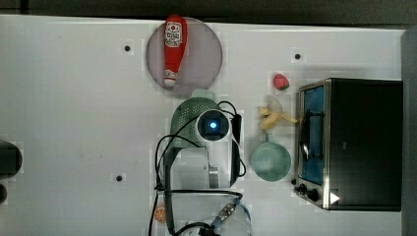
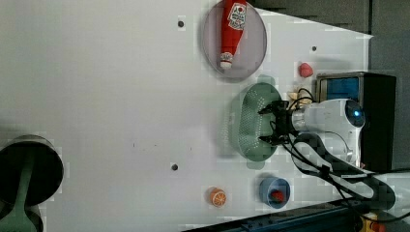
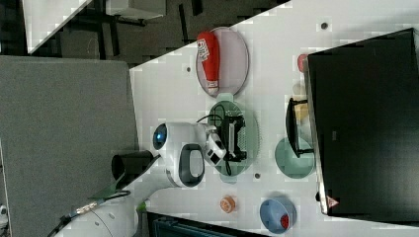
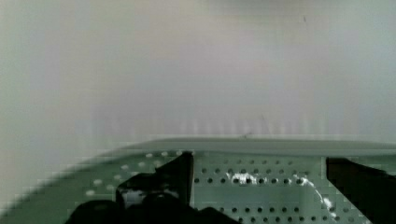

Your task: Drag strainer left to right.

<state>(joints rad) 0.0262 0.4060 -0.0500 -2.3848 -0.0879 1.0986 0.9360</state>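
The ketchup bottle (image 1: 174, 48), lying on the round plate (image 1: 206, 54) at twelve o'clock on the bench (image 1: 74, 113), carries a white label with dark print, too small to read. The oven (image 3: 363, 128) shows a red triangular warning sign (image 3: 331, 202) at its corner.

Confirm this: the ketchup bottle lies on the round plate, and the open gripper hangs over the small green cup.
Wrong about the cup. The left view shows the open gripper over the strainer, not the cup. The ketchup bottle does lie on the plate.
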